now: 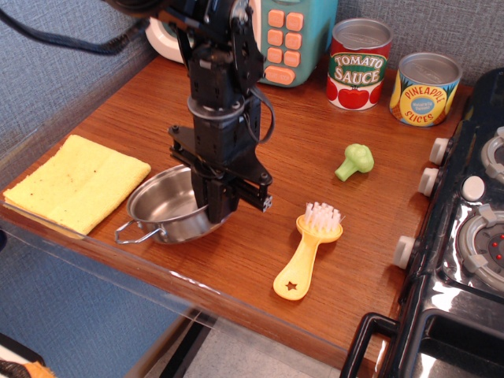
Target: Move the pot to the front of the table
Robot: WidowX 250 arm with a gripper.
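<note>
Wood-grain table (315,110), shiny round pot (164,209)

— What was the pot (164,206) made of?
— Shiny polished steel, thin wire handles. The desk (236,260) looked like smooth reddish wood grain with a clear plastic rim.
— And the rest?
— Matt black claw (217,211), soft yellow cloth (75,183), glossy yellow plastic brush (306,252).

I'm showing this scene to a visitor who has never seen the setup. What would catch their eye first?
Probably the black gripper reaching down onto the rim of the shiny pot near the table's front edge. Next, the bright cloth at the left and the yellow brush to the pot's right.
</note>
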